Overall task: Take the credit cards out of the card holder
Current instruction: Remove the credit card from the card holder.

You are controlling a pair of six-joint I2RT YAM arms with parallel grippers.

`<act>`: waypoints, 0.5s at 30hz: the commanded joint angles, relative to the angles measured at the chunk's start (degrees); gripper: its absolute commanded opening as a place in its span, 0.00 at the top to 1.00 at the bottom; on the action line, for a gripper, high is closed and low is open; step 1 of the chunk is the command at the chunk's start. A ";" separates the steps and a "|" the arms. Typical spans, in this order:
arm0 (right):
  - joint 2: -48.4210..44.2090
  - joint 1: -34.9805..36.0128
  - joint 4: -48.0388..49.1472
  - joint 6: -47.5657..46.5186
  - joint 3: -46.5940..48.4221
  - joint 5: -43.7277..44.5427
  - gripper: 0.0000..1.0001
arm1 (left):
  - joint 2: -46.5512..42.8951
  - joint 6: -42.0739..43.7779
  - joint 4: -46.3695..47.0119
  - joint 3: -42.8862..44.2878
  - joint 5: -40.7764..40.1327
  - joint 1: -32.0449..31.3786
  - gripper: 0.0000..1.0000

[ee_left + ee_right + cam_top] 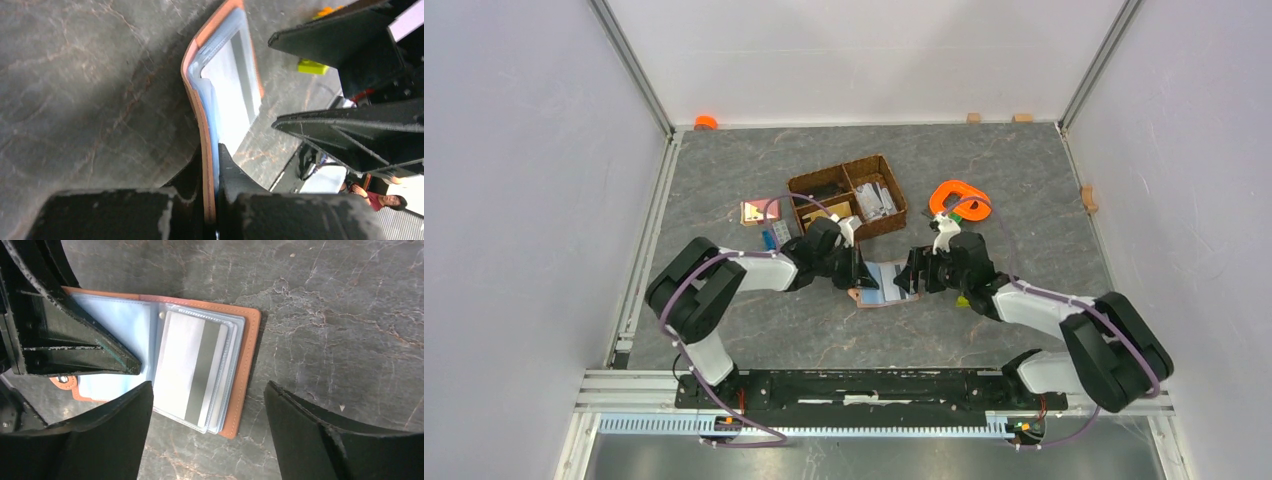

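Note:
The card holder (879,283) lies open on the grey table between the two arms. Its orange-brown cover (245,365) holds pale clear sleeves, and a grey-striped white credit card (190,370) sits in the top sleeve. My left gripper (212,155) is shut on the left flap's edge (200,100), pinching cover and sleeve together. In the top view the left gripper (856,270) is at the holder's left side. My right gripper (207,390) hangs open just above the sleeves' near edge, its fingers straddling the right flap. From above, the right gripper (911,275) is at the holder's right side.
A dark woven divided basket (898,195) with items stands behind the holder. An orange clamp-like object (959,197) lies at the right rear, with a pink-and-tan flat piece (756,212) and a small blue block (769,240) at the left. A yellow-green bit (312,66) lies under the right arm.

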 commanded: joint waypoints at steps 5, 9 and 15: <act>-12.28 -4.08 6.53 2.10 -5.42 -3.95 0.02 | -14.78 -4.54 22.70 -9.44 6.27 1.42 0.98; -14.46 -6.28 10.44 3.68 -6.77 -10.19 0.02 | -19.29 -6.64 29.64 -12.23 9.44 2.35 0.98; -16.89 -8.57 27.30 13.47 -12.30 -20.22 0.02 | -23.99 -7.55 36.57 -15.79 9.92 2.36 0.98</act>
